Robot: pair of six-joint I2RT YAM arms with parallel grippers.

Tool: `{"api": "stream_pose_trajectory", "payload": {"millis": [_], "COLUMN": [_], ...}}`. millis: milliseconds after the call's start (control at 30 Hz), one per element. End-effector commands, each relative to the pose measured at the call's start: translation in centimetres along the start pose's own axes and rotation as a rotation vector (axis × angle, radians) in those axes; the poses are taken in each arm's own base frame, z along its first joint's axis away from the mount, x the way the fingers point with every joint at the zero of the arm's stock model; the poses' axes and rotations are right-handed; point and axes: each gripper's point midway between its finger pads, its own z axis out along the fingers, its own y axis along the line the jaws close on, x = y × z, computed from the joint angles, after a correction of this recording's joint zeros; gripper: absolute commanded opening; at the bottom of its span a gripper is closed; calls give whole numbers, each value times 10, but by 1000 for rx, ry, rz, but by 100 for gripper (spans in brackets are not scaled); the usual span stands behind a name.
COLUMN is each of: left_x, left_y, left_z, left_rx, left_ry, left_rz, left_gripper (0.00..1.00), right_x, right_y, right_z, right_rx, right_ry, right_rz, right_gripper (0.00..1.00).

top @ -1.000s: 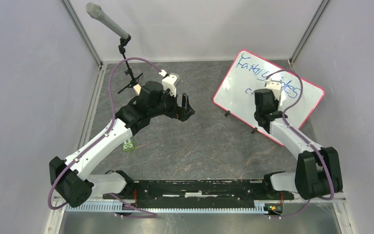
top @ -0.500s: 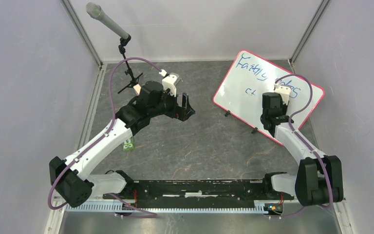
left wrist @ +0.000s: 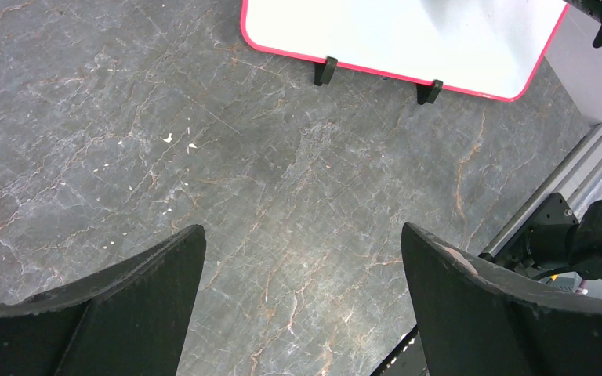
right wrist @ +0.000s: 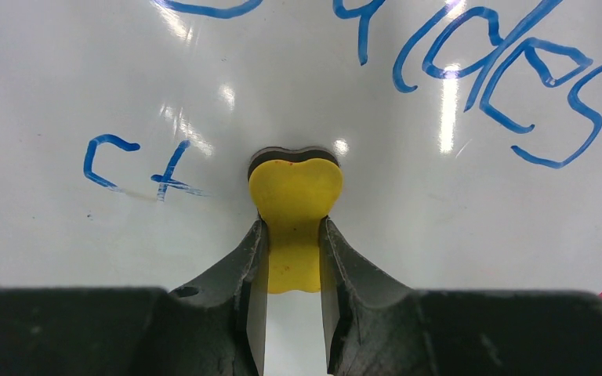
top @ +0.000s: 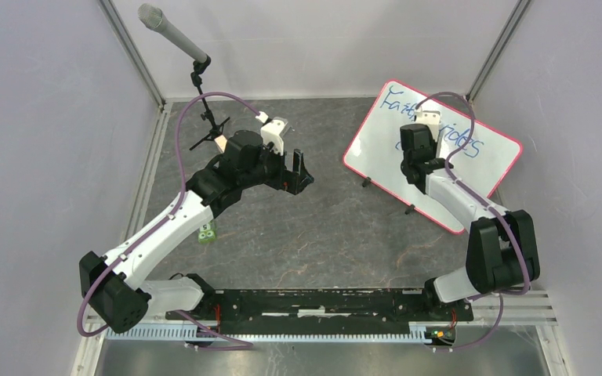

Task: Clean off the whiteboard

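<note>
While the right fingers (right wrist: 294,227) are clamped on the yellow eraser (right wrist: 295,192), the job is to wipe away the blue handwriting (right wrist: 502,86) that covers much of the whiteboard (top: 372,153). The board sits at the far right of the tabletop (top: 321,227), turned at an angle, with its pink-red frame near the right wall. In the right wrist view the eraser's dark underside appears to lie flat against the white surface, just right of a small blue mark (right wrist: 172,168) and below the larger words.

To do this step well, I judge that the pad should stay flat and pressed evenly, and that strokes should overlap so no thin blue lines are left between passes. Pressure should be moderate, since the board rests only on small black feet (left wrist: 325,70) and could slide or tip if pushed hard toward its edge. The nearby small mark looks like an easy target, then the long words above.

The right arm reaches forward and inward from its base, its wrist bent down over the middle of the board. The left arm stretches out over the tabletop's left-centre, its left fingers (left wrist: 302,290) spread wide and holding nothing, well apart from the board.
</note>
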Motion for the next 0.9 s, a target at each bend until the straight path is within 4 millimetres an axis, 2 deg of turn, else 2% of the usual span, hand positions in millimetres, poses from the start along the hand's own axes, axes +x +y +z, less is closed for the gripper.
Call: {"api": "stream_pose_trajectory", "payload": {"millis": [0,300,433,600,867], "left_x": [-15,-15,-17,-18,-19], "left_y": [-2,-4,-6,-7,-5], "left_z": [-7,-9,-10,-11,-12], "left_rx": [5,17,26,26,15], "left_ry": [-56,-59,-64,-68,-73], "left_rz": [27,23,22,24,28], "left_gripper": [100,100,100,100,100], "right_x": [-24,3,0,-12,-41], "right_y": [6,-55,-60,-36,39], "right_z": [-1,-7,-10,-4,3], "right_rx": [-30,131,137,75,-28], "right_ry": [-59,-32,-46,-48,-71], "right_rz": [70,86,79,62,26], "right_gripper": [22,22,22,22,22]}}
